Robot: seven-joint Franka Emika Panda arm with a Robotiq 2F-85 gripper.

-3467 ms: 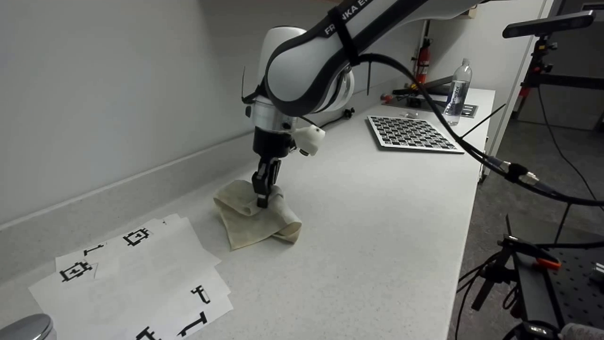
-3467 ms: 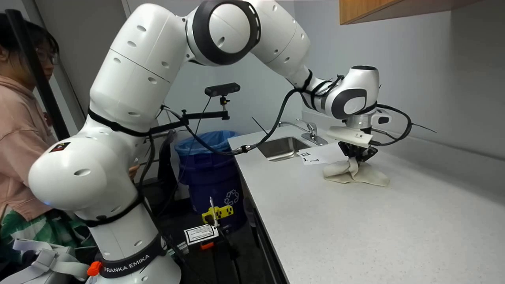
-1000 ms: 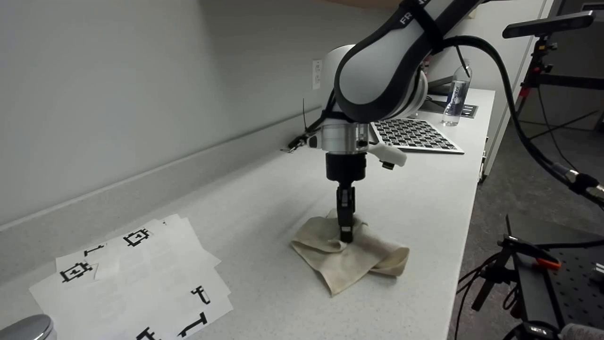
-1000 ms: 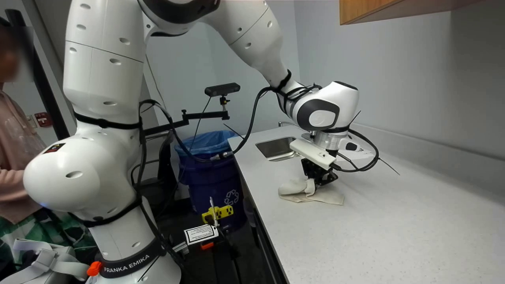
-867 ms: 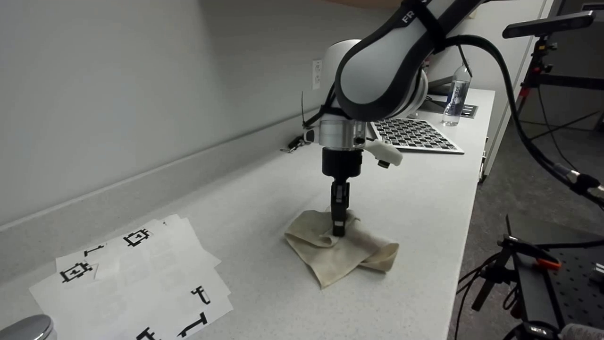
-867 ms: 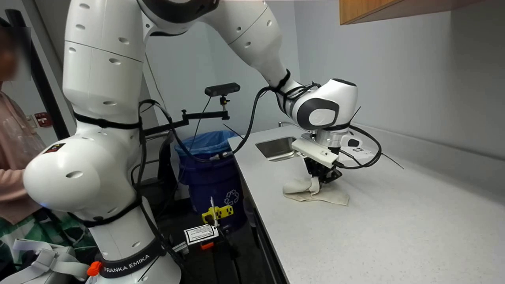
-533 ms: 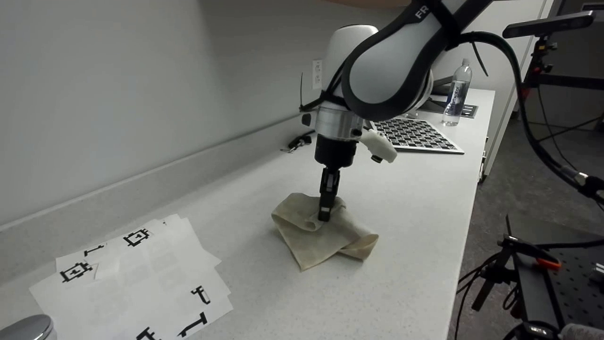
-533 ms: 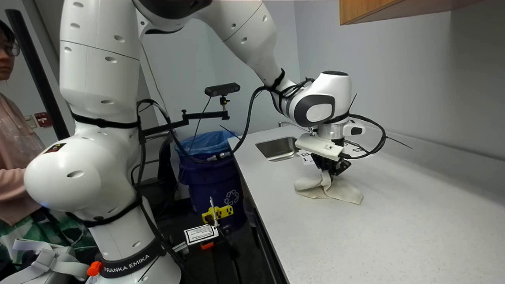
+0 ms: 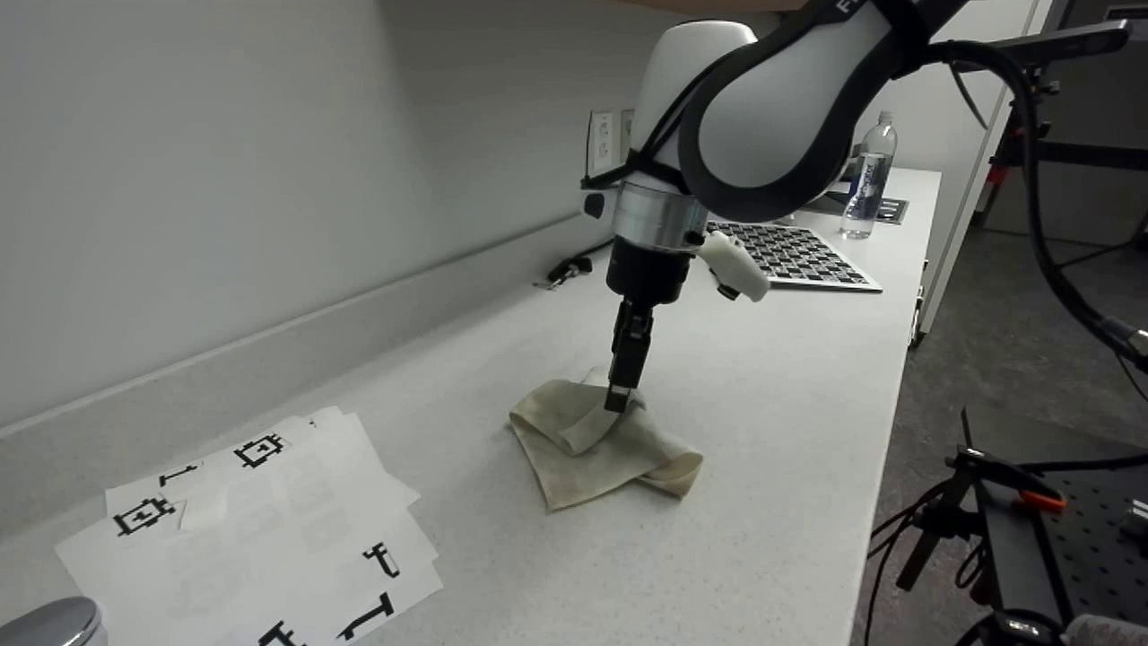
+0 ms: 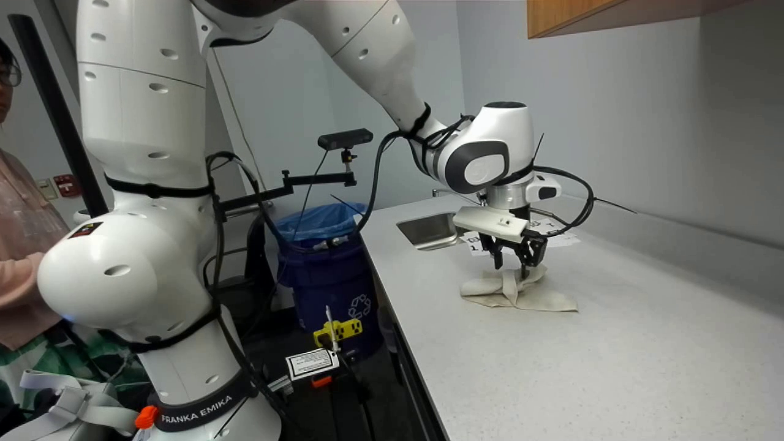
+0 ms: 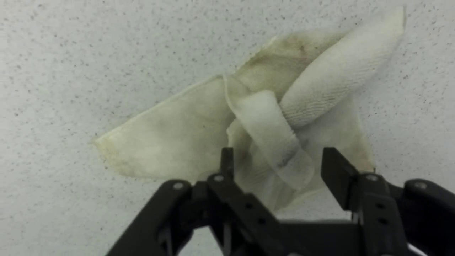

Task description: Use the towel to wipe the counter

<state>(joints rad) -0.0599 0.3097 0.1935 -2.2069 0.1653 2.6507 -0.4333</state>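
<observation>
A crumpled beige towel [image 9: 583, 471] lies on the pale speckled counter [image 9: 502, 574], folded over itself with a loose flap in the middle. In the wrist view the towel [image 11: 170, 142] spreads below my gripper [image 11: 278, 156], whose fingers stand wide apart, one on each side of the flap. They grip none of the cloth. Seen in an exterior view, the gripper [image 10: 511, 268] is just above the towel [image 10: 542, 299]. One fingertip is close to the cloth; whether it touches I cannot tell.
Printed sheets [image 9: 251, 520] lie on the counter by the wall. Further along are a checkered board [image 9: 789, 254], a water bottle [image 9: 867, 184] and a small black item [image 9: 569, 269]. A sink [image 10: 429, 229] is at the counter's end; a wooden cabinet [image 10: 588, 15] hangs overhead.
The towel was dragged from near the wall toward the front edge, then partly back. In the last half second the gripper has opened, let go of the towel and risen slightly.
</observation>
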